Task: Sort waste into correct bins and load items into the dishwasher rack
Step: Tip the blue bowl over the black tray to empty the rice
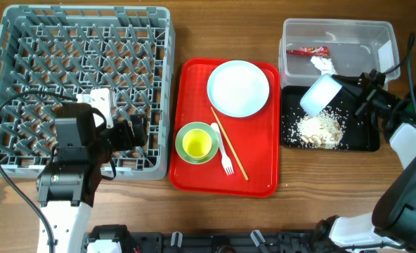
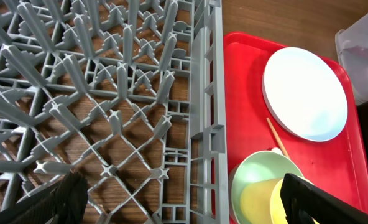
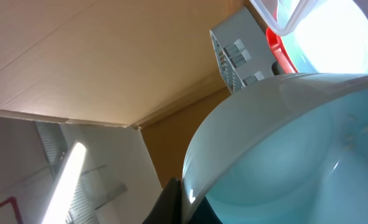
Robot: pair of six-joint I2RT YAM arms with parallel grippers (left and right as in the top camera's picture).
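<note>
Right end effector [image 1: 346, 90] grips pale blue bowl [image 1: 320, 93] over black tray [image 1: 360, 142]; crumbs [image 1: 319, 128] binned, your dishwasher rack [image 1: 88, 42] awaits everything.

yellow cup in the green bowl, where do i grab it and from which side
Grip the yellow cup by its rim, coming straight down from above, with one finger inside the open mouth and one outside. It seems to sit upright inside the green bowl, whose wall rings it closely, so a sideways approach looks blocked.
</note>
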